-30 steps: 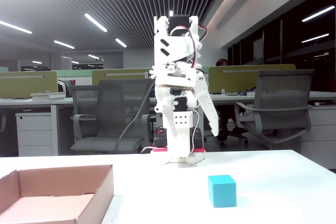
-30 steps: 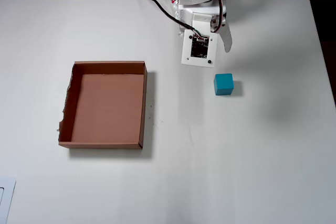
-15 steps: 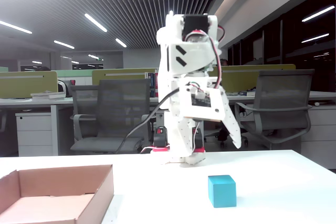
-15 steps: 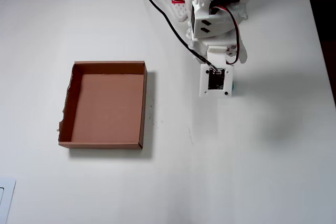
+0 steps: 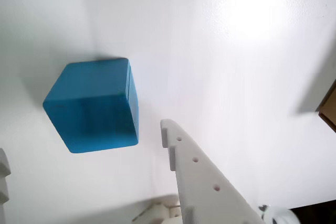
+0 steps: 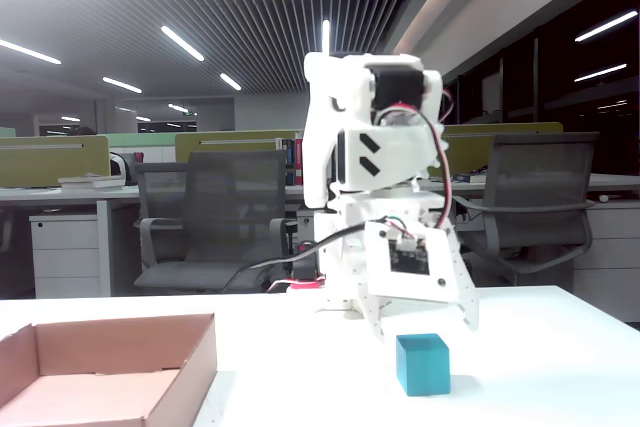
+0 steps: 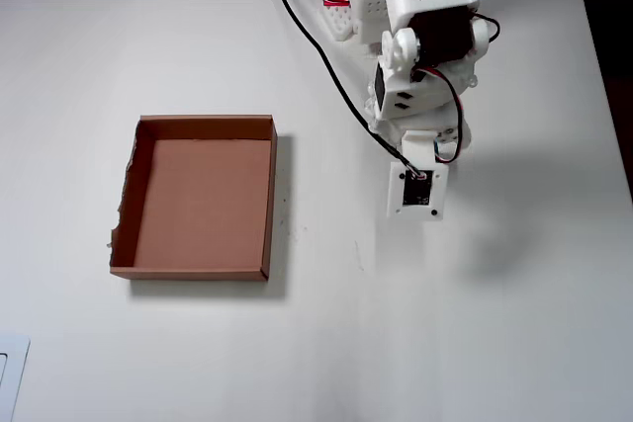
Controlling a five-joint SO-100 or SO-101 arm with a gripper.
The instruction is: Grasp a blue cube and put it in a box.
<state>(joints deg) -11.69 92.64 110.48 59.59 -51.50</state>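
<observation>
Gripper jaws are seen wide open in the wrist view, and nothing is held. One white finger is seen at the lower middle of that frame, and a bit of the other at the lower left edge. The blue cube is seen between them, a little further up the frame and not touched. In the overhead view the cube is hidden under the arm, but the whole box is shown at the left, well apart from the arm. In the fixed view the cube is seen on the white bench at the lower middle, just under the gripper. The box is seen at the lower left.
</observation>
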